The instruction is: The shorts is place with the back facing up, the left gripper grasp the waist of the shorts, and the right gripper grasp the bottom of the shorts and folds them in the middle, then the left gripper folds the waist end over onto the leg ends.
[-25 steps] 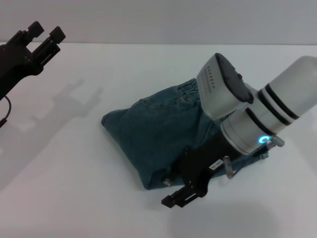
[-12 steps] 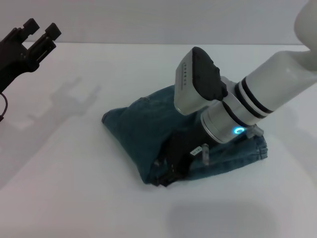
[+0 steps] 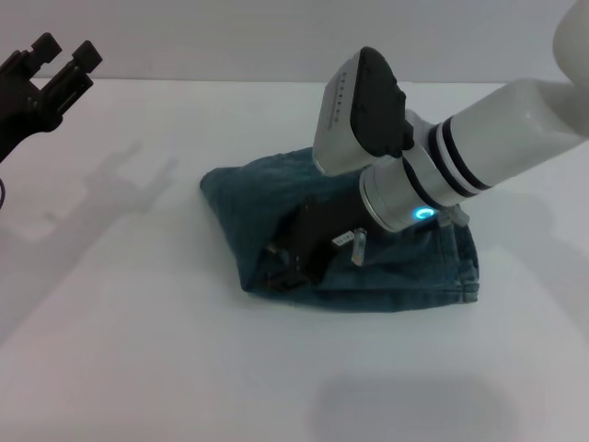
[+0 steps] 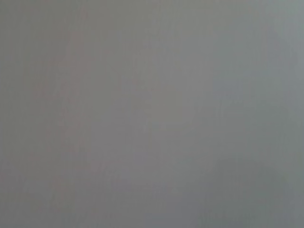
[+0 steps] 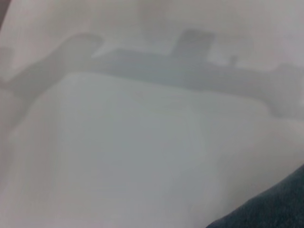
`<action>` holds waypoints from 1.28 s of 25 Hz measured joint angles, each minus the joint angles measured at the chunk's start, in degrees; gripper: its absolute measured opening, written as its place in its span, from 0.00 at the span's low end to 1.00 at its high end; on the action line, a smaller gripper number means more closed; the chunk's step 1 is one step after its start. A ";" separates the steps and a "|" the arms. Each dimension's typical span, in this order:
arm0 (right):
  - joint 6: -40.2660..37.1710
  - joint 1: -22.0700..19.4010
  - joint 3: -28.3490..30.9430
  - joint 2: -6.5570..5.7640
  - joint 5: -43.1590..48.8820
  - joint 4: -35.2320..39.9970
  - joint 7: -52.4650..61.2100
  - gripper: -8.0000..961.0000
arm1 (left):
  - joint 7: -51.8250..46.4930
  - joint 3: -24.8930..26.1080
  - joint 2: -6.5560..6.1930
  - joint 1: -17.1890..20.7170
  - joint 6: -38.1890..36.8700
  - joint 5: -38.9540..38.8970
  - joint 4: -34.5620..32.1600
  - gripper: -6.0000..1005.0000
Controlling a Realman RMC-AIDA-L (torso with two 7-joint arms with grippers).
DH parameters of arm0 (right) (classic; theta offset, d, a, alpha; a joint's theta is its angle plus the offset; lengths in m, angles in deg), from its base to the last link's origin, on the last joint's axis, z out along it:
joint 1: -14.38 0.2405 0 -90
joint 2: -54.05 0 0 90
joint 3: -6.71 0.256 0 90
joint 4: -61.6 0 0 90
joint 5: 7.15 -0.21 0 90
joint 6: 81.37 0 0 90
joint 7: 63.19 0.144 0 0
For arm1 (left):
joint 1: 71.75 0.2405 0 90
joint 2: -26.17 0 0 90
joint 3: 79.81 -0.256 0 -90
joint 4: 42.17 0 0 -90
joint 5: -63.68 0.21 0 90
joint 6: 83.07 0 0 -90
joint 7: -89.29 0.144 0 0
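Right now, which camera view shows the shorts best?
The head view: it shows the folded denim shorts nearly whole on the white table, with the right tool low over their near edge. The right wrist view catches only a dark corner of them; the left wrist view shows none.

The right gripper is buried in a fold of the shorts, its fingertips hidden; the left gripper is cut off by the frame edge; the left wrist view shows only blank grey
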 joint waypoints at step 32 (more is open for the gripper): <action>-9.19 -30.68 11.69 -0.49 -44.63 14.08 -45.83 0.56 | 0.08 4.69 0.24 1.07 -0.05 -0.16 1.35 0.68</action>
